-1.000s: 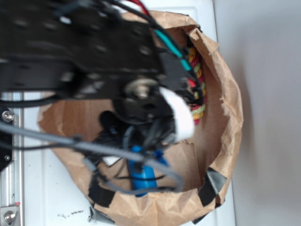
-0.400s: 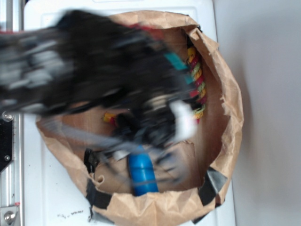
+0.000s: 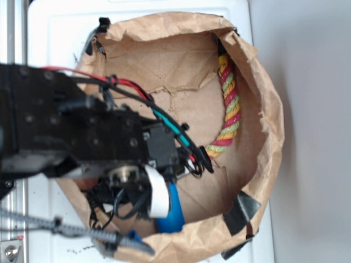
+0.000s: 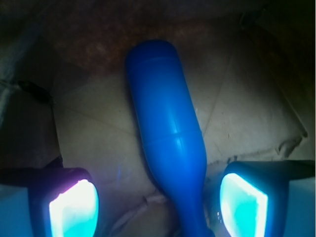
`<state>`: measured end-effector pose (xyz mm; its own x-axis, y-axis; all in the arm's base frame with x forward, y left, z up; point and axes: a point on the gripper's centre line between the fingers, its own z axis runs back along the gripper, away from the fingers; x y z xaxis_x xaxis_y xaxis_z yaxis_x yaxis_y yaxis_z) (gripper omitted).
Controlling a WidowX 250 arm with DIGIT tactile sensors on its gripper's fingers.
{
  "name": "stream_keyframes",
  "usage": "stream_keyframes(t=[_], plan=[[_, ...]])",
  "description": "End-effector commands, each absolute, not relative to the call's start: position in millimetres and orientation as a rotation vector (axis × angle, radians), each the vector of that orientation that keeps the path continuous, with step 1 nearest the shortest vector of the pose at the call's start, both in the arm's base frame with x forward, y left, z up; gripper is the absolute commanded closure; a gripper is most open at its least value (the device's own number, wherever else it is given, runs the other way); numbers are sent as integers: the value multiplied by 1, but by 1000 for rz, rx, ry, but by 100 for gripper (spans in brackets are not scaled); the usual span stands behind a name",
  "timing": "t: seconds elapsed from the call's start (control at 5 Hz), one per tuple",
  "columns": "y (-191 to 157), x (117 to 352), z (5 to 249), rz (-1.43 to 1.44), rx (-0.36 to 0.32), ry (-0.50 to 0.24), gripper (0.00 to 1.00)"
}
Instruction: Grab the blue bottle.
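The blue bottle lies on its side on the floor of a brown paper bag, down at the bag's near wall, its neck pointing toward the wrist camera. In the wrist view the gripper has its jaws spread wide, one finger on each side of the bottle where the body narrows into the neck — nothing is pinched yet.

To do this step well, I would judge that the jaws should come straight down until the fingers sit level with the bottle's widest line, then close across it. The plastic looks glossy and the shape tapers, so a grip on the slim neck may slide; closing a little further toward the cylindrical body from the neck should hold better. The bottle sits slightly nearer the right-hand finger in the wrist view, so a small centring shift would keep it from being rolled aside.

Around the bottle, a red-yellow-green rope curves along the bag's far-right wall, well apart from it. The nearer concern is the bag's rumpled wall just beside the bottle — and the arm's own loose cables, which hang over the bag and hide much of the bottle in the exterior view.
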<state>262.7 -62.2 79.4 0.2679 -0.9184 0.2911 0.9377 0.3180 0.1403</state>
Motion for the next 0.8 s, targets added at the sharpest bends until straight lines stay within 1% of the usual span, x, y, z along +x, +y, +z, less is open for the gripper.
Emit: stream_keyframes(t=[0.0, 0.2, 0.4, 0.6], plan=[[-98, 275, 70, -1297, -100, -305, 0], [-109, 283, 59, -1276, -99, -248, 0], [-104, 286, 60, -1248, -78, -277, 100], [-98, 287, 69, -1238, -65, -320, 100]])
